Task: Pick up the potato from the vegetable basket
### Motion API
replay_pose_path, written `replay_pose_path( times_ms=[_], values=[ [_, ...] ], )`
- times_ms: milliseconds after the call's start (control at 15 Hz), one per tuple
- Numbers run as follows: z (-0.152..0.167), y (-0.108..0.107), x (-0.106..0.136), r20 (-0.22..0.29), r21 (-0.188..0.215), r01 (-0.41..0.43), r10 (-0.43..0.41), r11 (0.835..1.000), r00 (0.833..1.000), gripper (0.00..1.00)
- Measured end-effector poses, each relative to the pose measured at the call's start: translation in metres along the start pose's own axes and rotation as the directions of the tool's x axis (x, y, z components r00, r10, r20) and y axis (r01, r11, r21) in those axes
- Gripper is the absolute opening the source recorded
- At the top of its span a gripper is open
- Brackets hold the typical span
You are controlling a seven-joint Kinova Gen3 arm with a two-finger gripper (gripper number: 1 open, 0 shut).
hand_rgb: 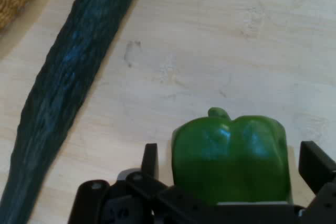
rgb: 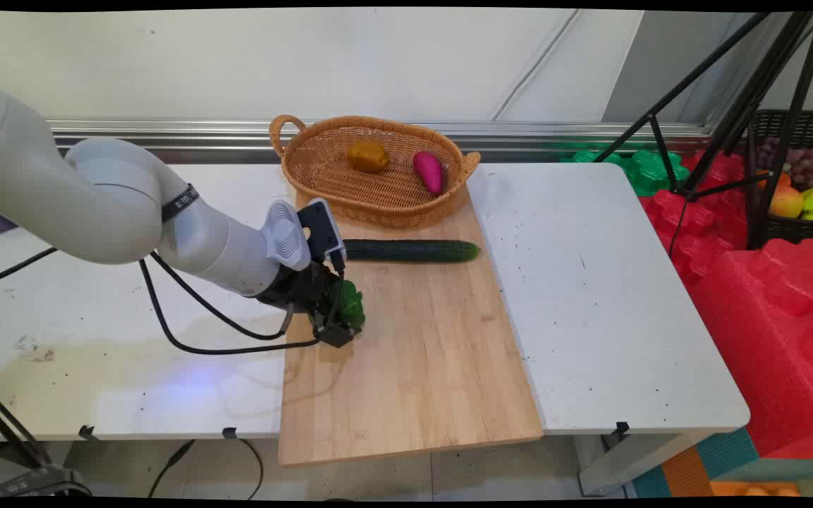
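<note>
While the white arm reaches in from the left across the white surface [rgb: 131, 367], its black two-finger gripper [rgb: 339, 317] sits low on the long light wooden cutting board [rgb: 413, 367], near that board's left edge. Its jaws stand one on each side of a glossy green bell pepper [hand_rgb: 231, 156], a narrow gap showing on either flank in the hand view, so they are spread and not pressing it. Just beyond the pepper, a long dark green cucumber [rgb: 410, 250] lies across the board's far part. Behind it an oval woven wicker basket with handles [rgb: 322, 162] rests on the board's far end, holding a brownish-yellow rounded vegetable [rgb: 368, 156] and, to the right, a magenta oblong one [rgb: 428, 171].
</note>
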Motion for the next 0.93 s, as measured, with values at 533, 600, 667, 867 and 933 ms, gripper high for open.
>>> replay_pose_path(
  times_ms=[533, 600, 667, 867, 933],
  values=[
    [-0.030, -0.006, 0.013, -0.072, 0.005, -0.016, 0.016, 1.000, 0.997, 1.00],
    [-0.035, -0.007, 0.015, -0.083, 0.007, -0.016, 0.017, 1.000, 0.996, 1.00],
    [-0.043, -0.009, 0.019, -0.102, 0.009, -0.018, 0.018, 1.000, 0.995, 1.00],
    [-0.072, -0.019, 0.033, -0.168, 0.021, -0.016, 0.019, 1.000, 0.986, 1.00],
    [-0.079, -0.021, 0.036, -0.181, 0.024, -0.014, 0.018, 1.000, 0.983, 1.00]
  ],
)
